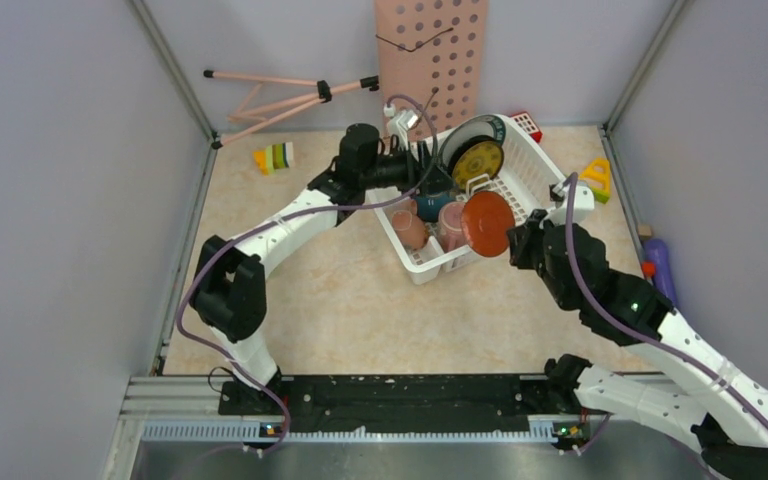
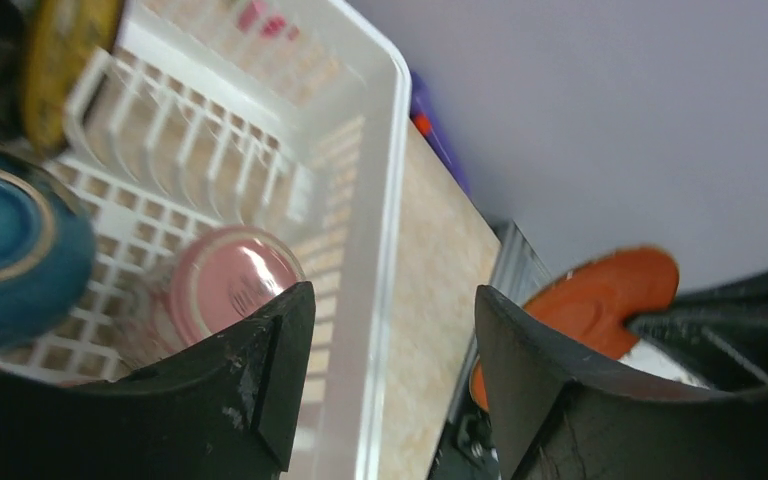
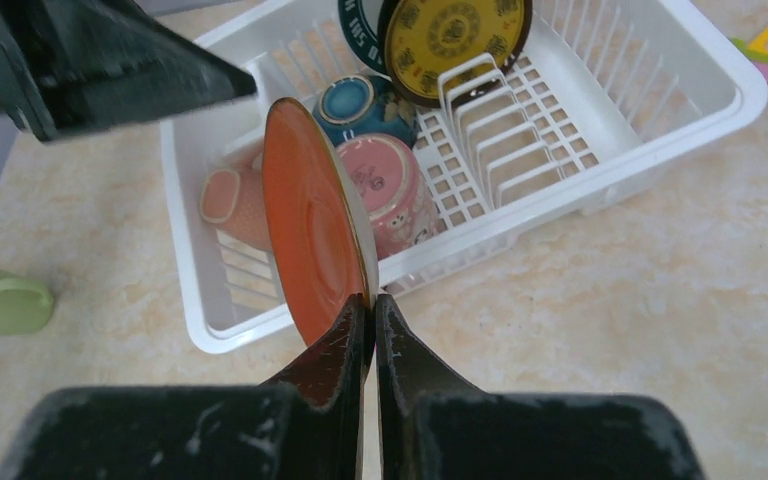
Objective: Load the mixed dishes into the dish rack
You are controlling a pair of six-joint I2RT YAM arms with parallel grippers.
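Observation:
The dish rack (image 1: 530,165) holds a dark-rimmed white plate (image 3: 358,30) and a yellow plate (image 1: 479,160) upright at the back. A teal bowl (image 1: 433,205) and two pinkish cups (image 1: 408,229) (image 3: 385,185) lie toward its front. My right gripper (image 3: 371,305) is shut on the rim of a red plate (image 3: 310,220), held on edge over the rack's near wall. My left gripper (image 2: 395,350) hangs open and empty over the rack's rim (image 2: 385,150), with a cup (image 2: 225,285) below it. A light green mug (image 3: 0,298) lies on the table outside the rack.
A pink perforated board (image 1: 432,50) and a folded tripod (image 1: 280,95) stand at the back wall. Toy blocks (image 1: 275,157) lie left of the rack, and more (image 1: 596,178) to its right. A purple bottle (image 1: 660,268) sits by the right wall.

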